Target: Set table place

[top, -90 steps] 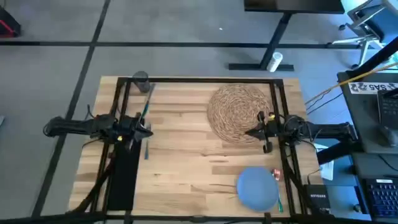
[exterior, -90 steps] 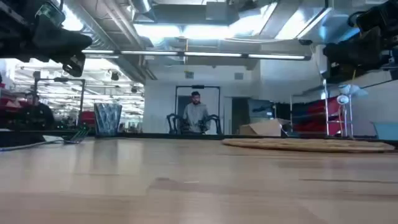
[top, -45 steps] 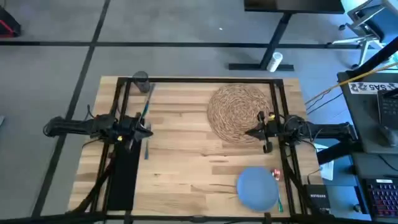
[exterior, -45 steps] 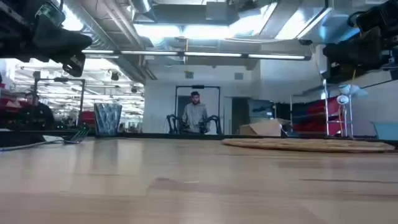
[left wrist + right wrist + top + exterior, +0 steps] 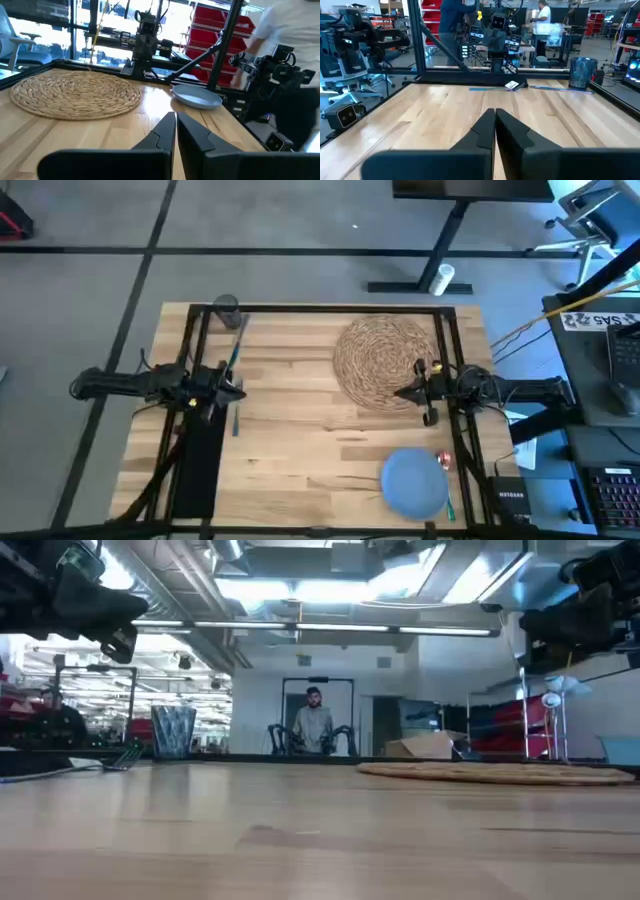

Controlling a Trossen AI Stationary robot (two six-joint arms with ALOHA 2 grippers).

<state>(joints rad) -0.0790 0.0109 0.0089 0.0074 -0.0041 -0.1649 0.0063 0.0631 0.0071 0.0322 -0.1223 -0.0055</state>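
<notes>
The bench (image 5: 300, 430) is made of light wood planks with a black frame, and it stands on a grey floor. Behind it is a big bright room with shelves, red bins and other desks. A person (image 5: 316, 720) stands far back in the low view.

Nearest, at the front right part of the bench, lies the round blue plate (image 5: 414, 482). A green-handled spoon (image 5: 444, 461) lies just beside the plate's right edge, pointing front to back.

At the front left lies the black napkin (image 5: 197, 465), a long dark strip running front to back. The left gripper (image 5: 238, 390) hangs over its far end with its jaws pressed together. Close by, the teal fork (image 5: 235, 418) lies along the napkin's edge, long way front to back.

The right gripper (image 5: 402, 393) hangs at the near right edge of the round straw placemat (image 5: 385, 360), and its jaws are pressed together as well.

Farthest, at the back left corner, stands the small grey glass (image 5: 226, 308), upright. Nothing lies on the placemat.
</notes>
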